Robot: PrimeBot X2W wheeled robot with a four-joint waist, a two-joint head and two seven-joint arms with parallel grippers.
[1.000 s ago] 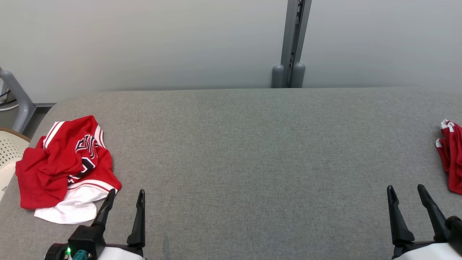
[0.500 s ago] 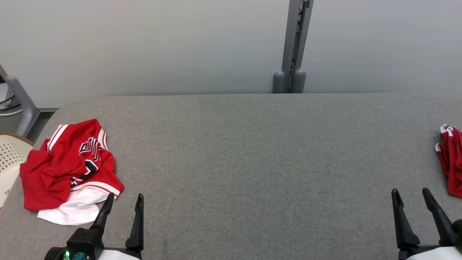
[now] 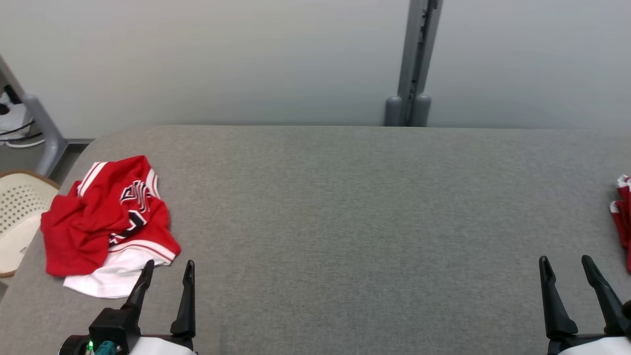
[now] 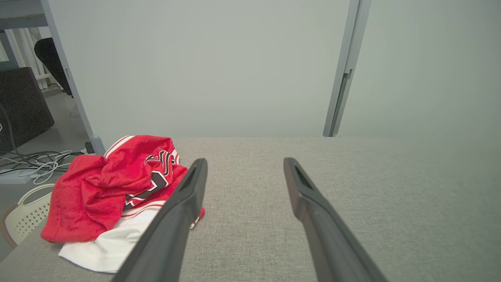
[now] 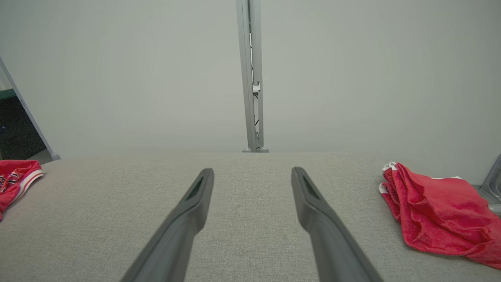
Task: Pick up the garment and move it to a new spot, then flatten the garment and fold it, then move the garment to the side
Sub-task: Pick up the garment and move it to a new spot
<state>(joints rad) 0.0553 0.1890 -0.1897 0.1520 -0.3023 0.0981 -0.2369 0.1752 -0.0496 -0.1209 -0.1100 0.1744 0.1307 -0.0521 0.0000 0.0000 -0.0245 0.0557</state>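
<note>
Picking up is the current step, not yet begun: the red-and-white garment lies crumpled at the left end of the grey worktop, just beyond the left hand, which gapes wide and empty, as does the right hand. Next, likely, the left hand reaches forward-left to pinch a raised fold. The heap's long axis runs roughly near-to-far, white part toward the robot; its facing is unclear.

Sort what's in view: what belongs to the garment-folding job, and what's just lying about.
For the job: crumpled red and white jersey, grey table, left tool, right tool (both open).
Lying about: probably the second red garment at the table's right edge, cream basket, floor cables, grey post.
</note>
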